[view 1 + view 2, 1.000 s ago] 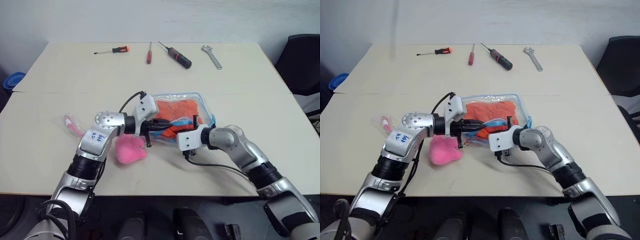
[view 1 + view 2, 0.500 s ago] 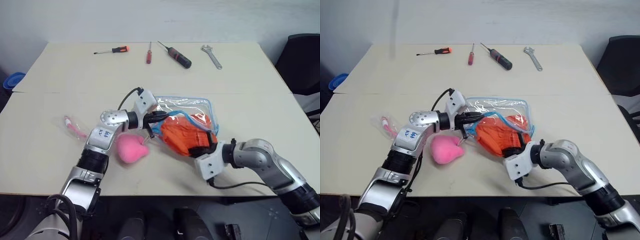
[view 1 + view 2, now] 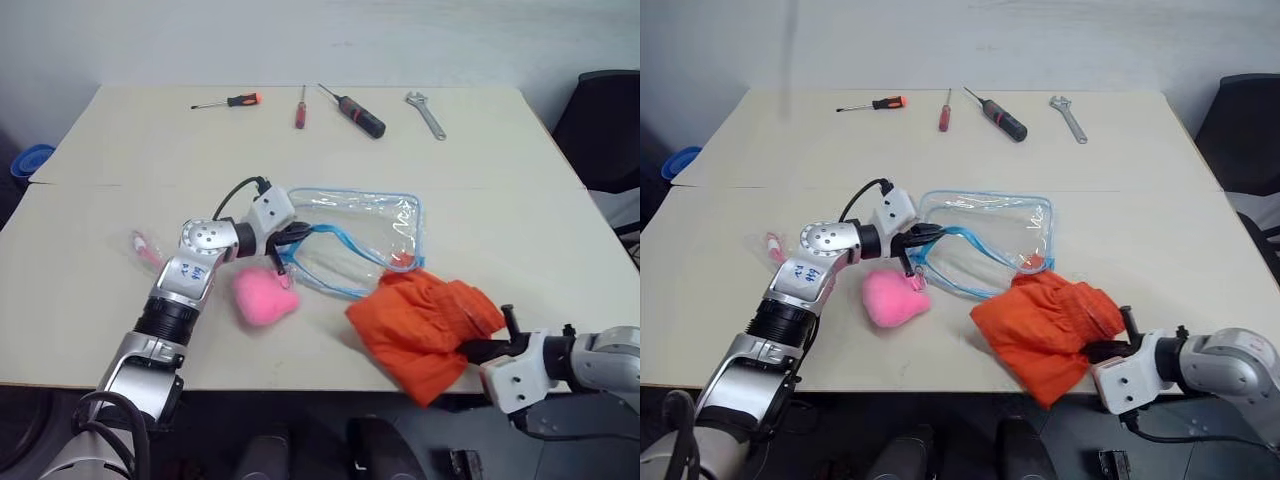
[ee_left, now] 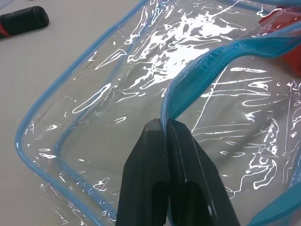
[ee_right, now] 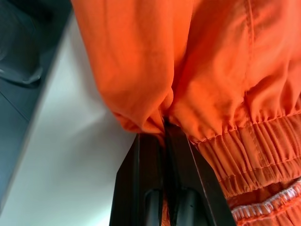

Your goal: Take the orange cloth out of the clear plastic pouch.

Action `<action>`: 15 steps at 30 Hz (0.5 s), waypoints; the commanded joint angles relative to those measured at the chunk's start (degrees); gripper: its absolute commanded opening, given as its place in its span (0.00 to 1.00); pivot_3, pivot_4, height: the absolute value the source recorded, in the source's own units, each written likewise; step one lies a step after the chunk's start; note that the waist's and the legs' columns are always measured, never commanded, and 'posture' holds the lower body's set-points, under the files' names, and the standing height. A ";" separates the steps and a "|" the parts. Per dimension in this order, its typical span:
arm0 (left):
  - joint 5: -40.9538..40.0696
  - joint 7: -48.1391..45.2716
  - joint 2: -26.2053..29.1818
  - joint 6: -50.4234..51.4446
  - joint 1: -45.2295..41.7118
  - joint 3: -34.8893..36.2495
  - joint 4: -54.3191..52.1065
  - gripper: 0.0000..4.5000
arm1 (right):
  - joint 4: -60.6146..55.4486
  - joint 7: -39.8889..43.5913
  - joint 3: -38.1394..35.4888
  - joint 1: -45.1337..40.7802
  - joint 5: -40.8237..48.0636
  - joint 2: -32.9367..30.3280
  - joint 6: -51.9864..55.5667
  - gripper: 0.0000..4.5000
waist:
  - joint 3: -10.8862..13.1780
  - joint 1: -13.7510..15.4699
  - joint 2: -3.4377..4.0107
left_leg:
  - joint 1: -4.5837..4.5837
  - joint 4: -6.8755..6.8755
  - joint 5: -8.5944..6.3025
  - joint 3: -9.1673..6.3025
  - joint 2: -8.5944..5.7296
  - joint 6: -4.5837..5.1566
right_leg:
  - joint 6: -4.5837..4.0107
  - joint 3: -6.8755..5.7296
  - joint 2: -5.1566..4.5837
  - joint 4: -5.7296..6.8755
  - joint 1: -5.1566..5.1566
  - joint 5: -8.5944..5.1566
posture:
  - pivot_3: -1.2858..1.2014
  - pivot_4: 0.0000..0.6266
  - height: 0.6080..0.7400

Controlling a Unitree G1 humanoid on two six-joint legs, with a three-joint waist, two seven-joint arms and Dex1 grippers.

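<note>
The orange cloth [image 3: 425, 325] lies bunched mostly outside the clear plastic pouch [image 3: 365, 228], at the table's front edge and partly hanging over it. My right gripper [image 3: 482, 350] is shut on a fold of the cloth near its ribbed hem [image 5: 256, 160], just off the table's front right. The pouch lies flat mid-table with its blue zipper edge [image 4: 221, 61] lifted. My left gripper [image 3: 296, 236] is shut on that zipper edge at the pouch's left end. The cloth's far edge is still inside the pouch's near right corner.
A pink plush lump [image 3: 265, 297] rests just in front of my left gripper. A small pink wrapped item [image 3: 146, 249] lies further left. Three screwdrivers [image 3: 229, 100] [image 3: 299, 105] [image 3: 354, 108] and a wrench [image 3: 424, 112] line the far edge. A black chair [image 3: 605, 125] stands at the right.
My right gripper has pulled the orange cloth most of the way out of the pouch, toward the front right table edge. The pouch now lies flat, and my left gripper has shifted slightly left with its edge.
</note>
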 commanded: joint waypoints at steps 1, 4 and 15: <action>1.08 -0.38 2.47 -0.75 1.29 1.48 -2.05 0.00 | 9.91 -2.84 -4.16 -0.69 -0.68 -0.68 1.94 0.00 | 0.00 0.06 0.00 | 0.00 0.00 0.00 0.00 0.00 0.00 | 0.00 0.00 0.00 0.00 0.00 0.00 | 0.52 0.24 1.00; 0.74 -2.29 4.46 -1.01 3.03 1.42 -4.40 0.00 | 19.71 -6.41 -4.65 -6.29 -0.62 -0.05 4.48 0.00 | 0.00 0.01 0.00 | 0.02 0.02 0.00 0.02 0.00 0.00 | 0.00 0.01 0.00 0.00 0.02 0.00 | 0.52 0.24 1.00; -1.03 -6.87 4.50 2.21 7.76 -0.76 -13.65 0.00 | 27.10 -16.48 9.62 -31.29 -10.17 13.71 6.21 0.00 | -0.01 -1.03 0.03 | -0.04 -0.08 0.03 0.08 0.08 -0.05 | 0.00 0.04 0.05 0.06 -0.12 0.00 | 0.52 0.24 1.00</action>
